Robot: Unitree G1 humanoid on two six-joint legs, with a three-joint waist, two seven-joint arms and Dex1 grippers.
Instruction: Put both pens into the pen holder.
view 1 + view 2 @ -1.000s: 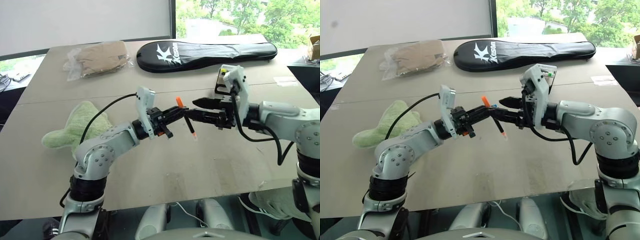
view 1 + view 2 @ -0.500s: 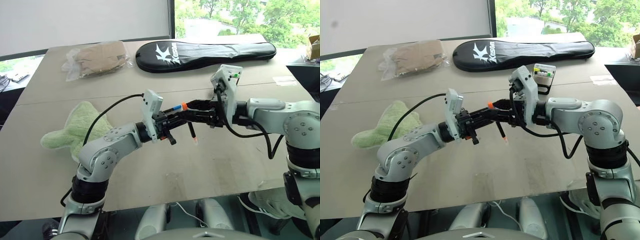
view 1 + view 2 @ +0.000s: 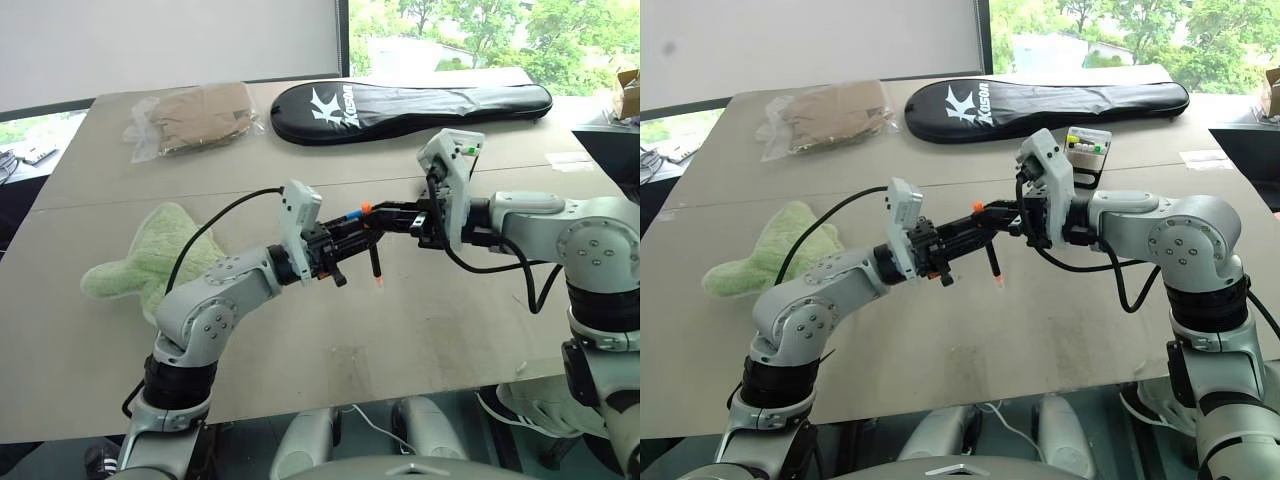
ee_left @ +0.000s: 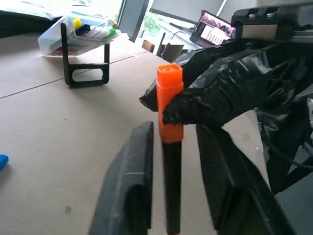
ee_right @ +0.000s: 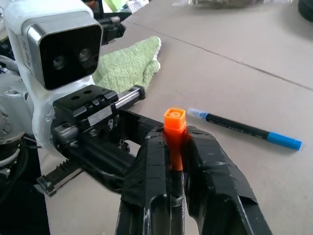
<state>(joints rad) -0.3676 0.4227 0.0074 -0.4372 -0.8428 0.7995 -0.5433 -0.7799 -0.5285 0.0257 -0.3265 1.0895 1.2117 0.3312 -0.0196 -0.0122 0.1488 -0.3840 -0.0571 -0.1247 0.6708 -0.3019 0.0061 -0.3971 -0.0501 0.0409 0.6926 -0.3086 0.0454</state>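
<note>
Left wrist view shows the pen holder (image 4: 83, 39), a small clear box on a black frame, standing on the surface (image 3: 450, 320) with yellow, blue and green marker tops poking out of it. Seen from the head, the holder sits at about one o'clock from the two grippers, partly hidden behind the right arm. The orange-ended pen (image 3: 362, 213) is up in the air between the two grippers. The right gripper (image 5: 174, 147) is pressed together, pinching the orange end. The left gripper (image 4: 168, 171) has its fingers spread a little on each side of the black barrel. The blue-capped pen (image 5: 244, 131) lies flat on the surface below. A green cloth (image 3: 150, 262) lies at nine o'clock. A bag of brown cloth (image 3: 195, 115) sits at eleven o'clock. A long black racket bag (image 3: 420, 100) at twelve o'clock has a big white "K".
</note>
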